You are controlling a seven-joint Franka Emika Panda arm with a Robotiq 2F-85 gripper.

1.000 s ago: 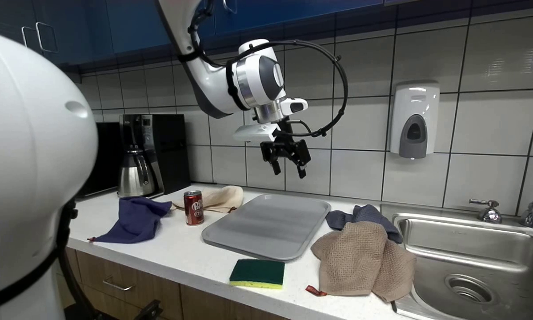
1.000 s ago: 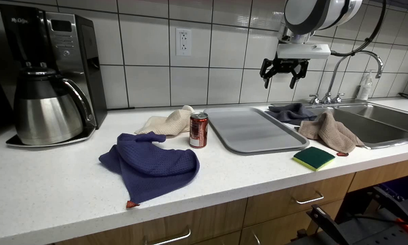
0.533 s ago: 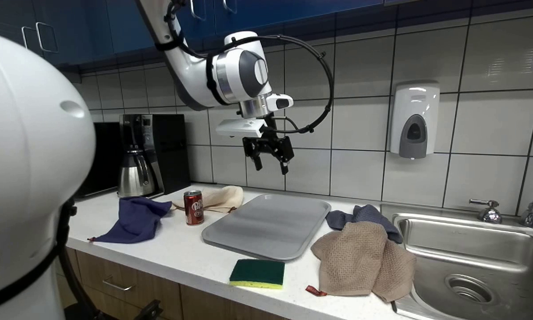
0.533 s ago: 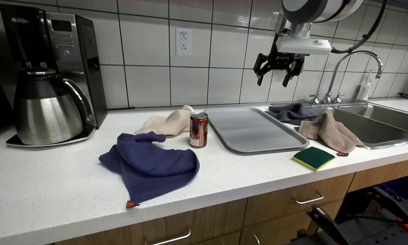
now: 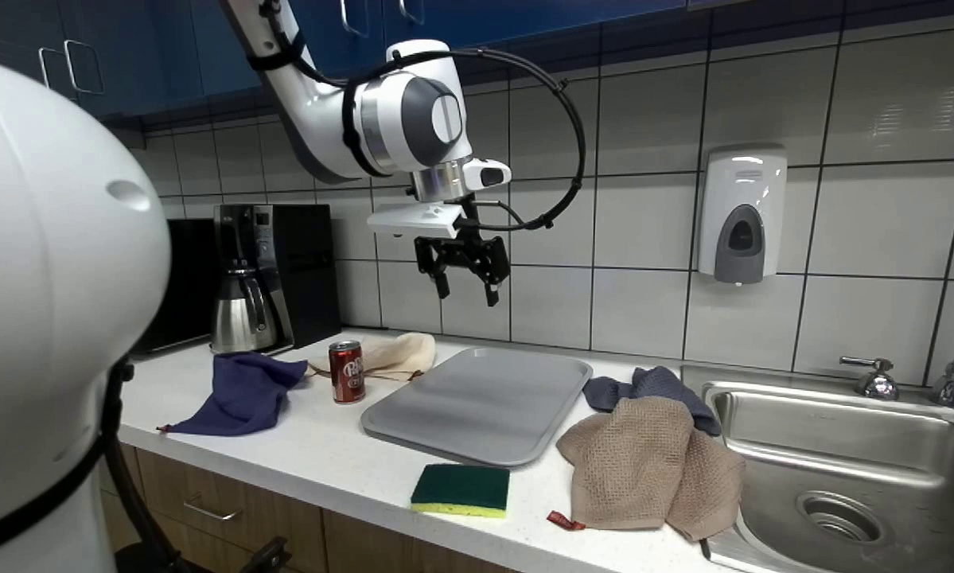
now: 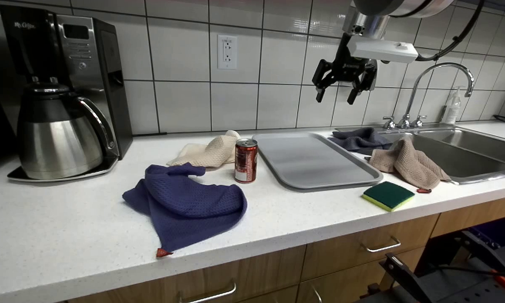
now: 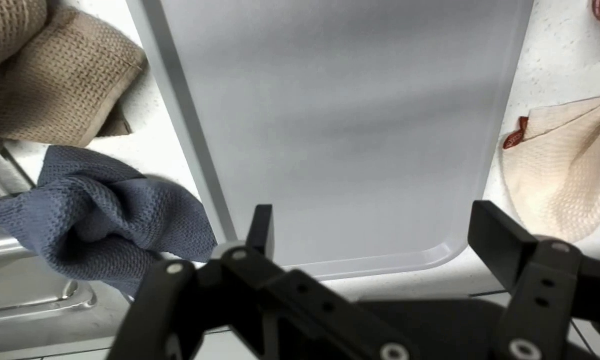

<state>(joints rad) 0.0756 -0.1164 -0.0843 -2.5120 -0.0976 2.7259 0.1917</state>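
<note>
My gripper (image 5: 468,296) hangs open in the air, well above the counter, touching nothing. In the wrist view its black fingers (image 7: 500,240) stand wide apart, and the grey tray (image 7: 340,130) shows between them. That tray lies flat on the white counter. A red soda can (image 6: 246,162) stands upright beside it, with a cream cloth (image 6: 214,151) behind. On the tray's sink side lie a slate-blue cloth (image 7: 114,215) and a tan cloth (image 5: 636,461). A green and yellow sponge (image 5: 461,489) rests near the counter's front edge. The navy cloth (image 6: 189,202) is crumpled past the can.
A coffee maker (image 6: 84,63) with a steel carafe (image 6: 60,134) stands at one end of the counter. At the other end is the steel sink (image 5: 827,454) with its faucet (image 6: 416,88). Tiled wall, a soap dispenser (image 5: 741,215) and blue cabinets (image 5: 508,32) bound the space.
My gripper has shifted leftward and slightly up in both exterior views, and it has tilted a little. Its jaws have stayed open. The things on the counter have not moved.
</note>
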